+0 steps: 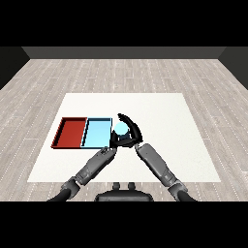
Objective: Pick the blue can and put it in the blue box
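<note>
Right hand [131, 127] curls round the blue can [121, 129], its black fingers arching over the top of the can from the one o'clock side and wrapping down its right flank. Only the pale blue top and a little of the can's side show between the fingers. The can sits just beside the right edge of the light blue tray [96, 132], at about three o'clock from the tray's middle; whether it touches the rim or stands on the table or is lifted cannot be told from this view. It is not inside the tray.

Left hand [115, 141] lies close below the can, at about seven o'clock from it, near the lower right corner of the light blue tray. Its dark shape merges with the other hand, so whether its fingers are spread or curled cannot be told.

Both grey forearms come up from the bottom of the view and meet near the can, the left forearm [95, 165] from seven o'clock and the right forearm [156, 164] from five o'clock.

The red tray [69, 132] lies touching the left side of the light blue tray, at nine o'clock from it. Both trays rest on the left half of the white table [174, 126], which stands on a grey plank floor [213, 87].
</note>
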Action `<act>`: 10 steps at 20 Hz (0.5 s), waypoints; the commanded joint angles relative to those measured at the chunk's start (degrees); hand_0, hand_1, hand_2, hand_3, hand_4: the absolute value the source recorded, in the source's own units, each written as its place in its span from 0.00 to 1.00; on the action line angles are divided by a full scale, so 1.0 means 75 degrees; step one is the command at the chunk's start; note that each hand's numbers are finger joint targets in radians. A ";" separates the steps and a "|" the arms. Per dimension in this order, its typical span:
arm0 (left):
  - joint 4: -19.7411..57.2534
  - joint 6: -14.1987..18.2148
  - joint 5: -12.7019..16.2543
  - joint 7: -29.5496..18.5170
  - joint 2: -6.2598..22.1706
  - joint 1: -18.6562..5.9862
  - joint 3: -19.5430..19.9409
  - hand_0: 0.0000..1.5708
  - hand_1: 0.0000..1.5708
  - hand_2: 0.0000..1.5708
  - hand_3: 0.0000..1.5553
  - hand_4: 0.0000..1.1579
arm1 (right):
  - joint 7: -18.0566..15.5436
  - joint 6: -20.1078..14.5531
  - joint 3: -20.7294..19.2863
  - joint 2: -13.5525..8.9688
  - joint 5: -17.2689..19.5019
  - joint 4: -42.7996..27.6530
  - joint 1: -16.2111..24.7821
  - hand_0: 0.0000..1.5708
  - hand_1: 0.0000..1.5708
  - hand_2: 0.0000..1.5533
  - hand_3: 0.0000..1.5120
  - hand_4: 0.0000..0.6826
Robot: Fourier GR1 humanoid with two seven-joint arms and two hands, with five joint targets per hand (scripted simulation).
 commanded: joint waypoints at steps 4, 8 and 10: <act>0.0117 0.0035 0.0056 0.0029 -0.0062 -0.0169 0.0073 1.00 1.00 1.00 0.96 0.99 | 0.0241 -0.0027 -0.0368 -0.0218 0.0243 -0.0684 0.0578 0.00 0.00 0.00 0.00 0.00; 0.0514 -0.0378 0.0127 -0.0446 -0.0063 -0.0237 0.0609 1.00 1.00 1.00 0.96 0.99 | 0.0540 -0.0033 -0.0763 -0.0012 -0.0212 -0.1218 0.0537 0.00 0.00 0.00 0.00 0.00; 0.0478 -0.0383 0.0170 -0.0169 -0.0064 -0.0035 0.0629 1.00 1.00 1.00 0.96 0.99 | 0.0224 0.0545 -0.1350 -0.0287 -0.0974 -0.1542 0.0875 0.00 0.00 0.00 0.00 0.00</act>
